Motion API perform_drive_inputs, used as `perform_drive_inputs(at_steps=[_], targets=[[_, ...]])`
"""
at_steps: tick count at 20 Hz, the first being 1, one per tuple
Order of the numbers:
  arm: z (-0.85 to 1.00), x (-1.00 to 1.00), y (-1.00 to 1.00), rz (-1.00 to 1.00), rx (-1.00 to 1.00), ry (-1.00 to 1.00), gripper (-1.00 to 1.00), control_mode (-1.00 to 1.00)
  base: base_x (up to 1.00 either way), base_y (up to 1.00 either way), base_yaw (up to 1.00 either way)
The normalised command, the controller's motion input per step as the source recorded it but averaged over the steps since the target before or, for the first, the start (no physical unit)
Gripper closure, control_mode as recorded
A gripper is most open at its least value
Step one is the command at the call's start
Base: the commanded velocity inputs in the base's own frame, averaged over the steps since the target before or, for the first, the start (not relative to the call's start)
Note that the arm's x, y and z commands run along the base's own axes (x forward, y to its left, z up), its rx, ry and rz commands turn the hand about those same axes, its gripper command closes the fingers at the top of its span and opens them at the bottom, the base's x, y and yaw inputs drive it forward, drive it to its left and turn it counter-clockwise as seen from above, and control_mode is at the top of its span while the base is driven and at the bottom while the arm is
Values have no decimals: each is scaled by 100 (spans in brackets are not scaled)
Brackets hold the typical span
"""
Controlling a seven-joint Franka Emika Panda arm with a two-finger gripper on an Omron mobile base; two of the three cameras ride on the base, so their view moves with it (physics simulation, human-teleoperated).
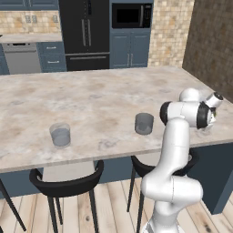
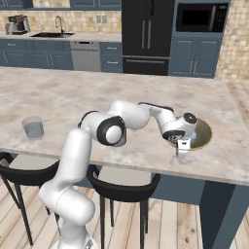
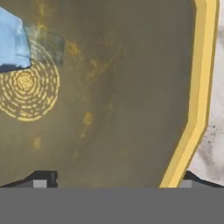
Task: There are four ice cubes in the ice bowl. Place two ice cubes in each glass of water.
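The marble counter (image 2: 146, 102) spreads beneath the pincer (image 2: 183, 149). The ice bowl (image 2: 204, 137) lies directly under the pincer, which hangs over its near rim. Both glasses (image 1: 144, 123) (image 1: 60, 134) stand well apart to its left. Two ice cubes rest in the bowl, ahead of the tips. The pincer's tips sit wide apart, holding nothing.

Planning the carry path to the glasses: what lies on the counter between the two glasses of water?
Nothing: in the left base view the marble counter is bare between the left glass and the right glass.
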Motion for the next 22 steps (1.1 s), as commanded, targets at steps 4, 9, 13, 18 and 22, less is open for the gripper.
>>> perform_drive_inputs(at_steps=[4,9,13,18,22], targets=[[-10,29,0,0,0,7,100,-100,0,0,0],[0,0,0,0,0,0,100,-100,0,0,0],[20,-57,0,0,0,-10,100,-100,0,0,0],[75,-99,20,0,0,-31,100,-100,0,0,0],[95,-100,30,0,0,-43,100,-100,0,0,0]])
